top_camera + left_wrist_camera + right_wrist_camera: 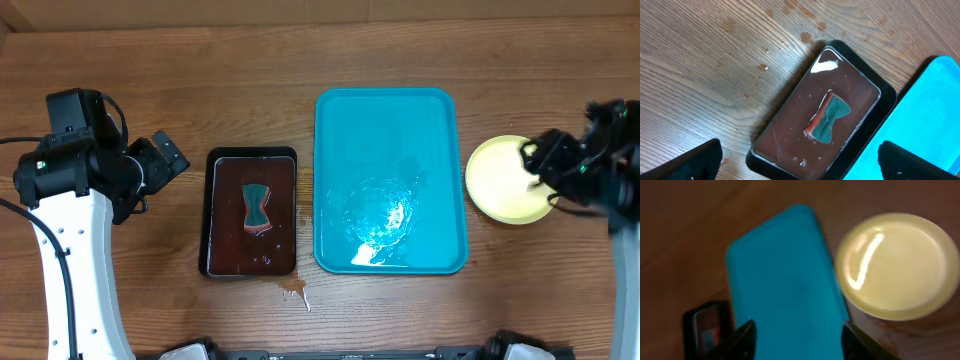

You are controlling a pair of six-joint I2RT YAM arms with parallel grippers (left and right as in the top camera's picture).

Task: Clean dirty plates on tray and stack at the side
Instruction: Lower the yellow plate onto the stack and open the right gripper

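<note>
The turquoise tray [390, 180] lies mid-table with only a wet sheen on it. A pale yellow-green plate [498, 180] rests on the wood just right of the tray; I cannot tell whether other plates lie under it. My right gripper [532, 165] hovers over that plate's right side. In the right wrist view the right gripper [800, 342] is open and empty above the tray [780, 275], with the plate [897, 262] to its right. My left gripper [168, 160] hangs wide open left of the black tray, and the left gripper [802, 167] holds nothing.
A black tray [252, 212] with dark brown liquid stands left of the turquoise tray, with a green and red sponge [258, 208] lying in it. A small brown spill [292, 290] marks the wood in front of it.
</note>
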